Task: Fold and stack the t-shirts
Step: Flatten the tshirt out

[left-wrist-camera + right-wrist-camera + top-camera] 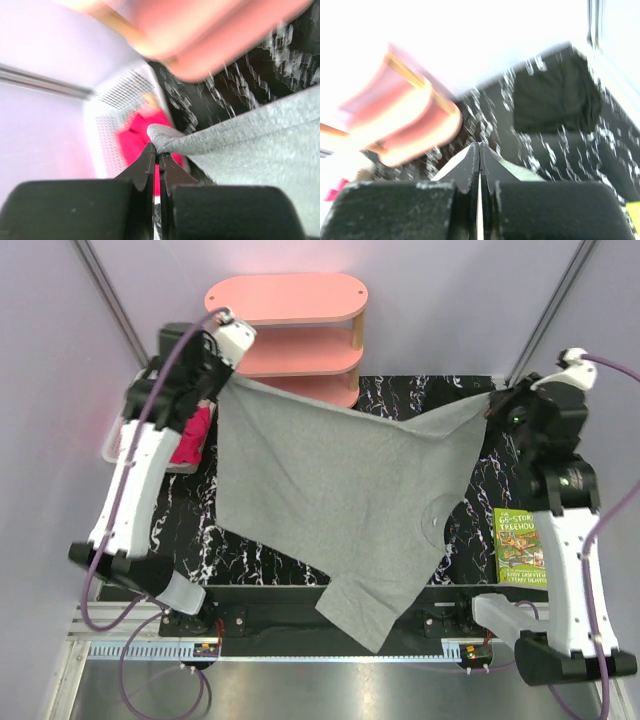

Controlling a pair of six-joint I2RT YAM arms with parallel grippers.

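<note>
Grey t-shirt [340,490] is stretched in the air between both arms over the black marbled desk [200,530], with its lower part hanging past the near edge. Left hand [156,155] is clamped on one far corner. Right hand [479,147] has its fingers together, seemingly pinching the other corner, though the wrist view is blurry. Magenta cloth [190,440] sits in a white basket [107,135] at far left. Black folded shirt [555,100] lies on the desk. Green book [520,545] is on the right.
</note>
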